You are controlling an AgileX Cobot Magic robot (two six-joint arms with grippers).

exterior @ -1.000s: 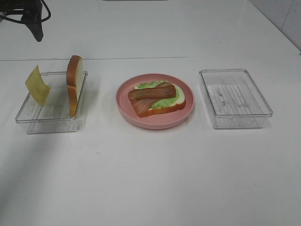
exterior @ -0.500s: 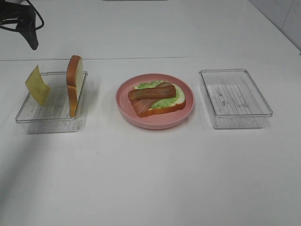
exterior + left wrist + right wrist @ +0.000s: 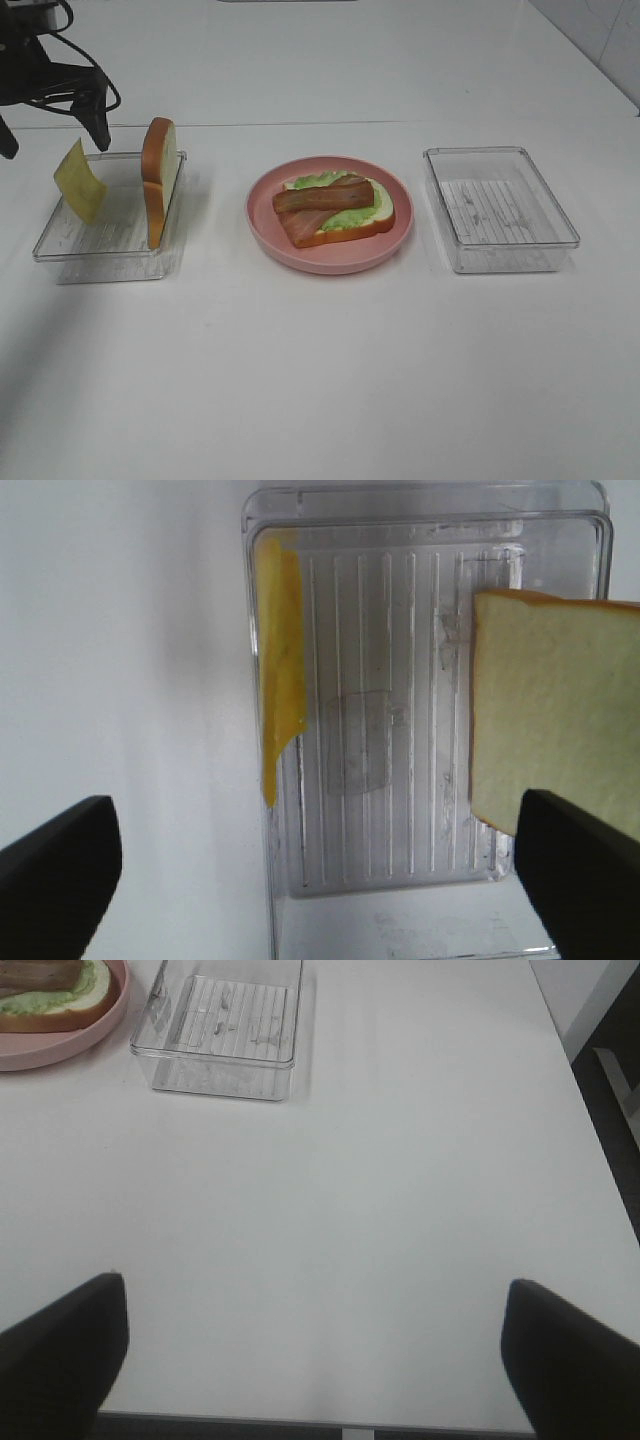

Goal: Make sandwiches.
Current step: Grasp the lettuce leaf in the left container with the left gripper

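The open-faced sandwich (image 3: 335, 208), a bread slice topped with green lettuce and two bacon strips, lies on the pink plate (image 3: 330, 262) at the table's centre. In the left clear tray (image 3: 110, 228), a yellow cheese square (image 3: 80, 180) leans on the far-left wall. A second bread slice (image 3: 158, 180) stands on edge against the tray's right wall. My left gripper (image 3: 52, 135) hovers open above that tray's back end. The left wrist view looks down between its spread fingers at cheese (image 3: 280, 690), bread (image 3: 555, 720) and tray (image 3: 380, 680). My right gripper (image 3: 318, 1355) is open over bare table, holding nothing.
An empty clear tray (image 3: 500, 210) sits right of the plate. The right wrist view shows that tray (image 3: 220, 1020), the plate's rim (image 3: 70, 1055), and the table's edge with dark floor beyond it (image 3: 610, 1080). White table stretches in front.
My left gripper has come down from the far upper-left corner toward the left tray's back end. The food, trays and plate have not moved.
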